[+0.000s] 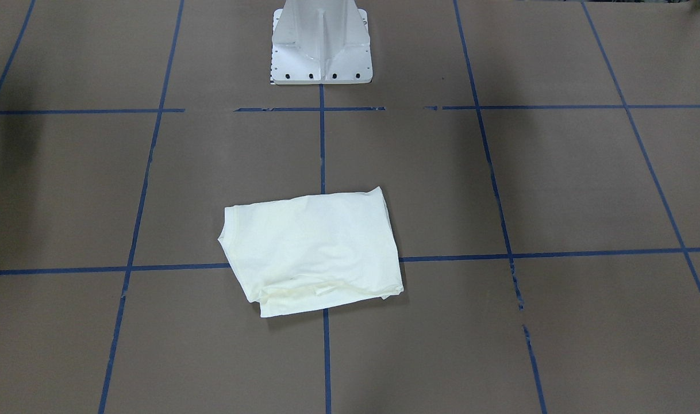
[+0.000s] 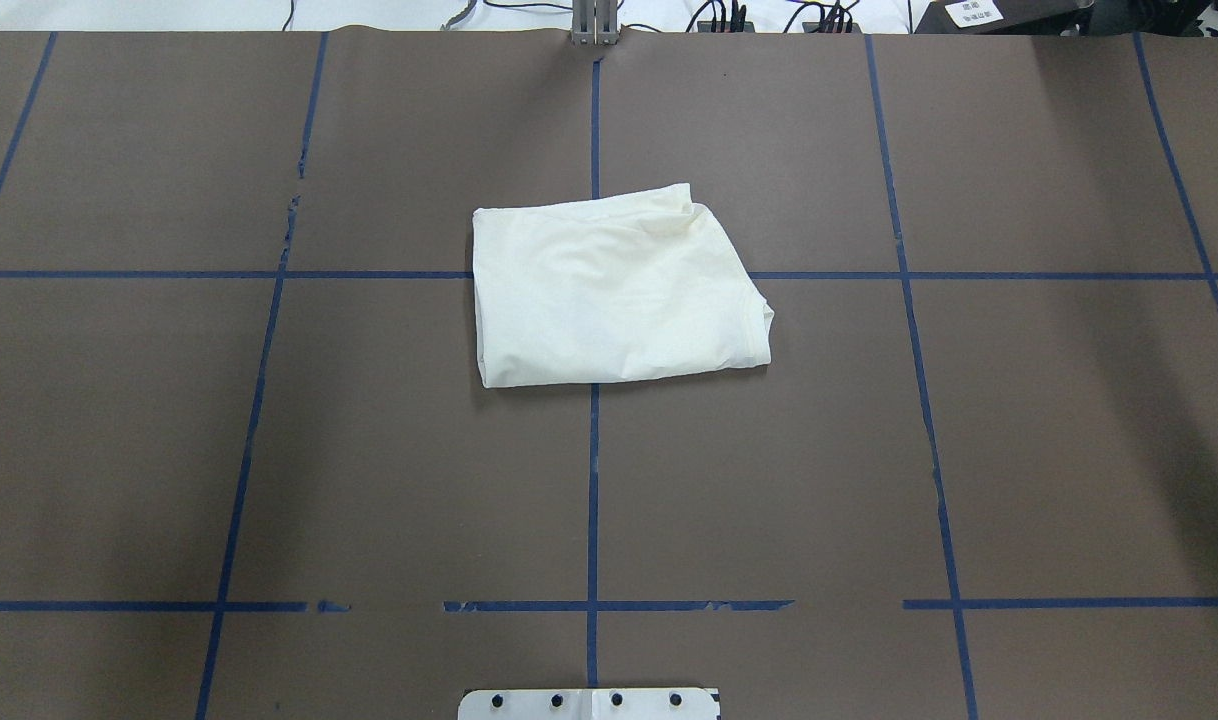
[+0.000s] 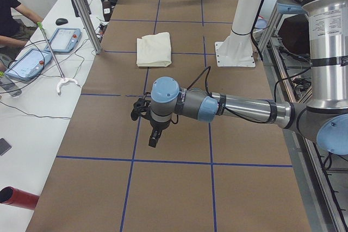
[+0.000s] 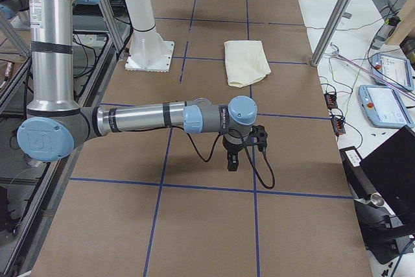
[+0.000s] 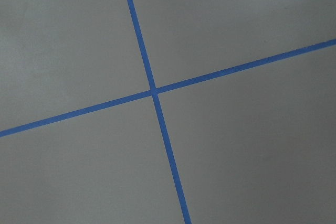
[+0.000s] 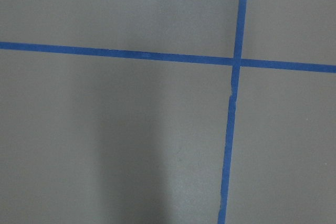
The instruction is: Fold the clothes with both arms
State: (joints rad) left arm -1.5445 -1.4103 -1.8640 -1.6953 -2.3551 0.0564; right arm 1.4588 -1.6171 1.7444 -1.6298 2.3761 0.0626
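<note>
Two arms show only in the side views. We see the left arm [image 3: 239, 108] stretched level over the brown paper table [image 2: 1069, 450], its left gripper [image 3: 154, 138] pointing straight down above bare paper. The right arm [image 4: 142, 119] takes the same pose at the other end, its right gripper [image 4: 231, 160] also pointing down. From these views alone we cannot tell how far either pair of fingers is parted, but both hold nothing; neither touches the shirt. Each wrist camera gives us only paper and a crossing of blue tape lines [image 5: 153, 91].

The cream T-shirt [image 2: 609, 290] lies flat on the table, folded into a rough rectangle, plain side up. In the overhead view it sits at 12 o'clock from the white pedestal base [image 2: 589, 704], over a tape crossing and well apart from both grippers. Its ribbed collar [image 2: 761, 318] is at about 4 o'clock from the cloth's middle, and a small rumple sits at 1 o'clock. In the front-facing view a layered edge runs along its 6 o'clock side, perhaps a tucked sleeve.

In the left side view, two teach pendants [image 3: 30, 63] lie on a white bench at 9 o'clock of the shirt.
</note>
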